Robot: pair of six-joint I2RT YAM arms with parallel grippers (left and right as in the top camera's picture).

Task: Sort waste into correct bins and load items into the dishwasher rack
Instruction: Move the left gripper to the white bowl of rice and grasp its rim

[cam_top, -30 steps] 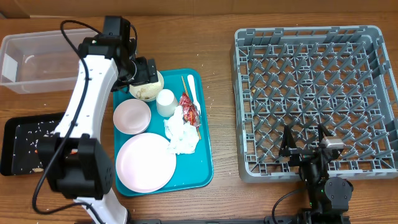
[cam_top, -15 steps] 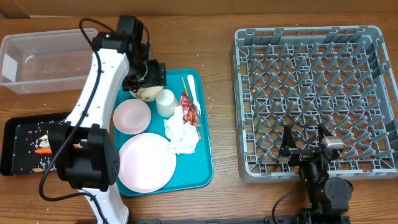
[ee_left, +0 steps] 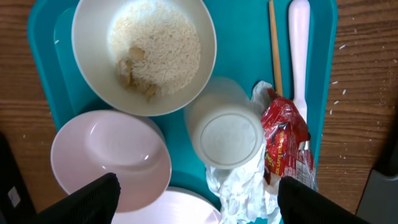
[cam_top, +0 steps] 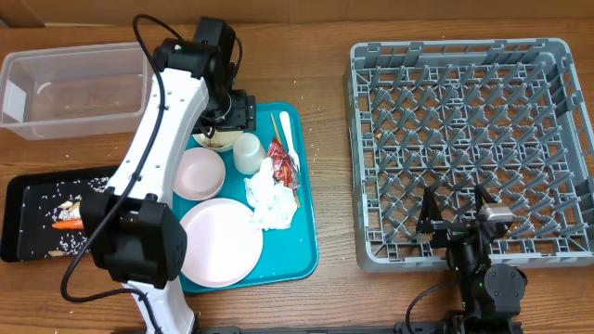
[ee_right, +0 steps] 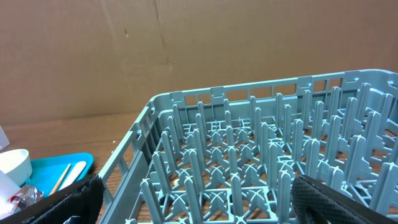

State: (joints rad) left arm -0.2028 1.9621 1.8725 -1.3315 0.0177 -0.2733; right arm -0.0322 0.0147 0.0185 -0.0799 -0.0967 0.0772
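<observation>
Brown wooden table point(cam_top: 325, 37) lies under everything. The left gripper point(ee_left: 199, 202) hangs over the teal plastic tray point(ee_left: 53, 81) with its jaws wide apart and nothing in them. Near it are the small white cup point(ee_left: 227, 137), the small pink bowl point(ee_left: 109, 158) and the crumpled white napkin point(ee_left: 239, 190). Right under the gripper sits the round white bowl of rice and beige scraps point(ee_left: 146, 53), with the shiny red wrapper point(ee_left: 283, 140), thin wooden chopstick point(ee_left: 274, 43) and white plastic fork point(ee_left: 298, 43) to the side. The big pale pink plate point(cam_top: 223, 243) is on the tray too. The shallow black tray point(cam_top: 32, 199) holds an orange carrot piece point(cam_top: 65, 224) and bits of rice. The clear plastic tub point(cam_top: 74, 93) looks almost bare, and the big grey peg rack point(cam_top: 464, 148) has no dishes. The right gripper point(cam_top: 455, 215) rests by the rack, jaws apart and holding nothing. I think the waste sorting is in hand. Next the left arm should go down and pinch one thing, maybe the rice bowl's rim, without bumping the cup.
</observation>
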